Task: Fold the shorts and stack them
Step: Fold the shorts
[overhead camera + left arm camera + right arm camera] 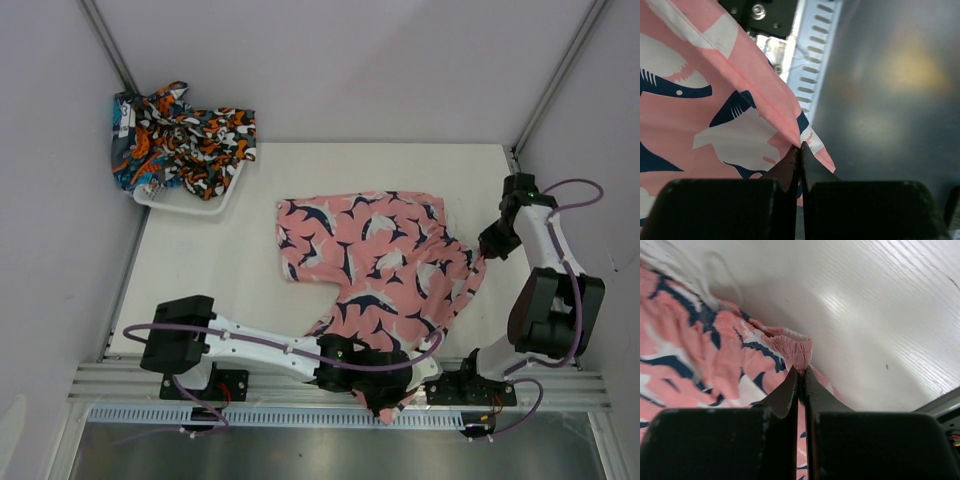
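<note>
The left claw [800, 150], at the near edge of the desk [220, 285], clamps a hem of the pink shorts [380, 260], the right claw [802, 372] pinching their waistband.

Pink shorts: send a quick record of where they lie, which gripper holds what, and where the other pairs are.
pink shorts: spread out on the table, not folded
left gripper: shut on a hem corner of the pink shorts, at the near table edge
right gripper: shut on the gathered waistband, at the shorts' right side
other shorts: crumpled heap on the basket, far left corner
stack: none started
</note>
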